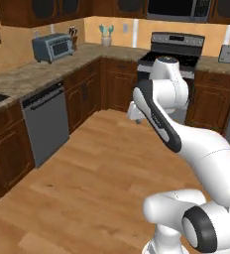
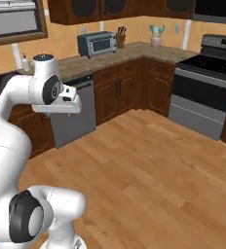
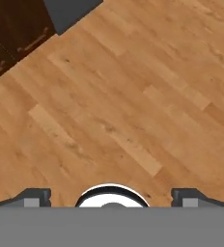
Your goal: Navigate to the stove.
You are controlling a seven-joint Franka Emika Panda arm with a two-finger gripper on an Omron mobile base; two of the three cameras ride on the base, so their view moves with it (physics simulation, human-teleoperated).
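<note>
The stove stands against the back wall, steel and black, with a grey knobbed back panel; my white arm covers much of its front. From the other side the stove sits at the right edge, showing its black cooktop, dark oven door and silver drawer. A stretch of wooden floor lies between the base and it. My gripper points down at the floor, its fingertips wide apart, open and holding nothing.
A counter runs along the left with a grey dishwasher under it and a silver toaster oven on top. A black microwave hangs above the stove. Dark wooden cabinets line the corner. A crock of utensils stands near the corner.
</note>
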